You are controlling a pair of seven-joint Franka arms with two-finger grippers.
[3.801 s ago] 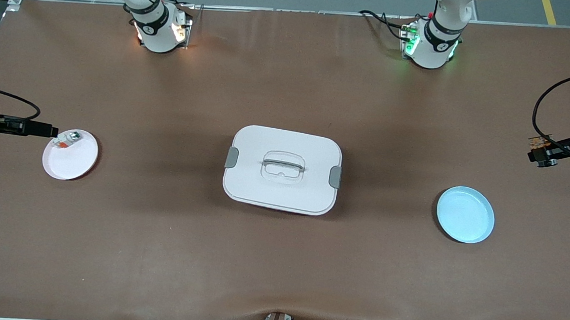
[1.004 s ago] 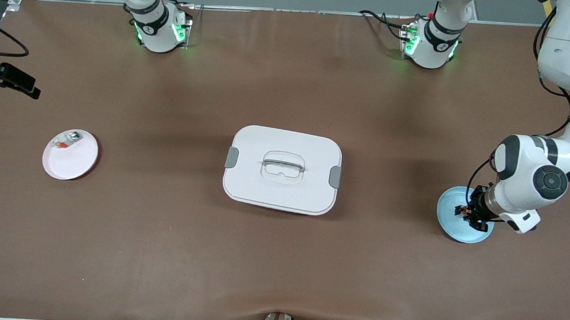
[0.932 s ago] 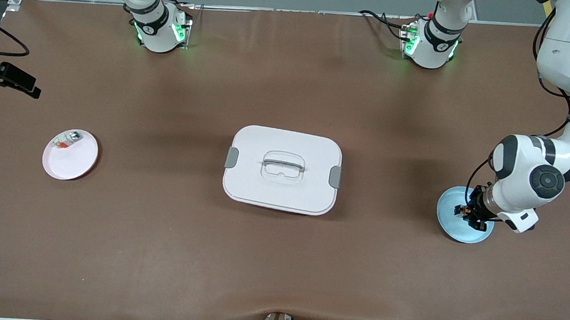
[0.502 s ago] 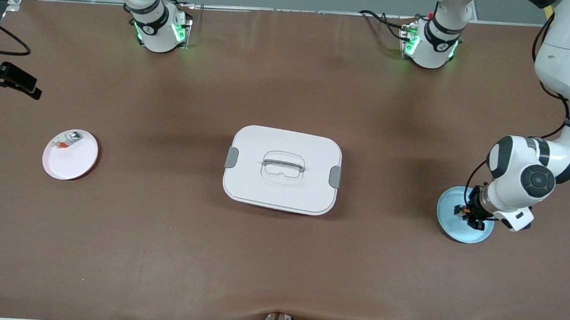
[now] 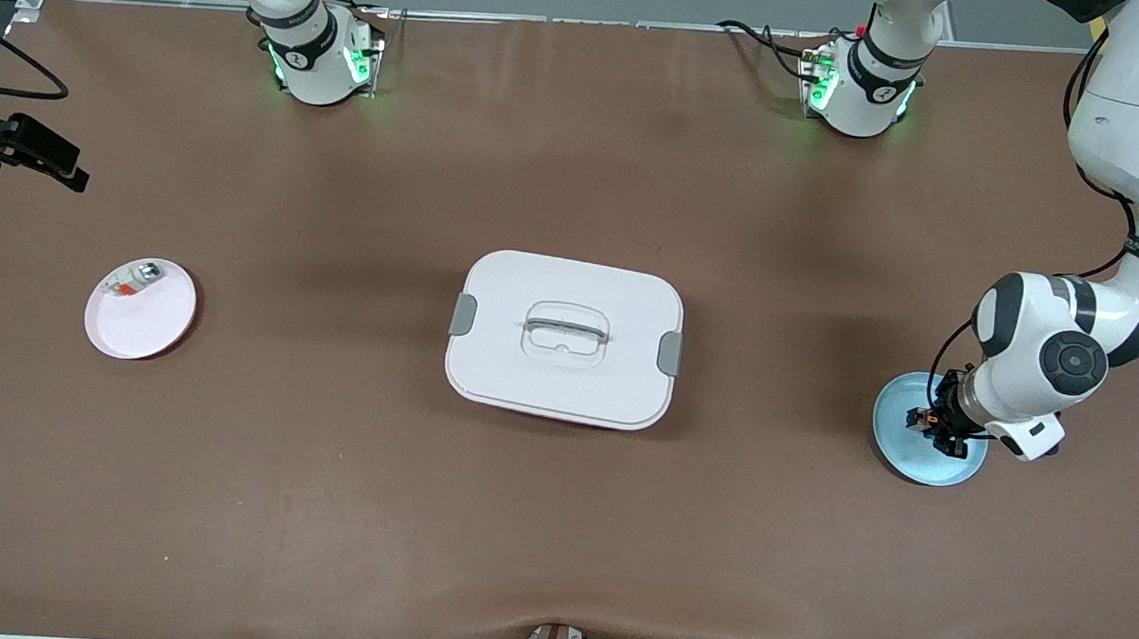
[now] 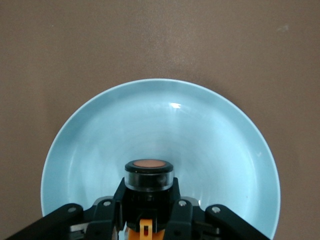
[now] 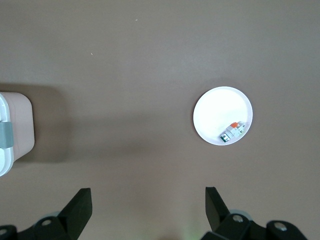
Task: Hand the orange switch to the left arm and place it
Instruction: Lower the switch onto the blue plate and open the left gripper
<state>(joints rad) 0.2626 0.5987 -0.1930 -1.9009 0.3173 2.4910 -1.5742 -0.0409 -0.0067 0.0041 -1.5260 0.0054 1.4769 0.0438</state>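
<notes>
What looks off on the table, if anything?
Nothing stands out. The box sits closed mid-table. The left gripper, shut on the orange switch, is over the blue plate. The right gripper hangs open, waiting.

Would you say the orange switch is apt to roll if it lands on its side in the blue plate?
Probably: the switch has a round cylindrical body. The plate is shallow with a raised rim, which should likely keep it inside. It looks small and light.

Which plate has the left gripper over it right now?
The blue plate at the left arm's end of the table: the left gripper is over it, shut on the orange switch. The pink plate holds only a small silver and orange piece.
</notes>
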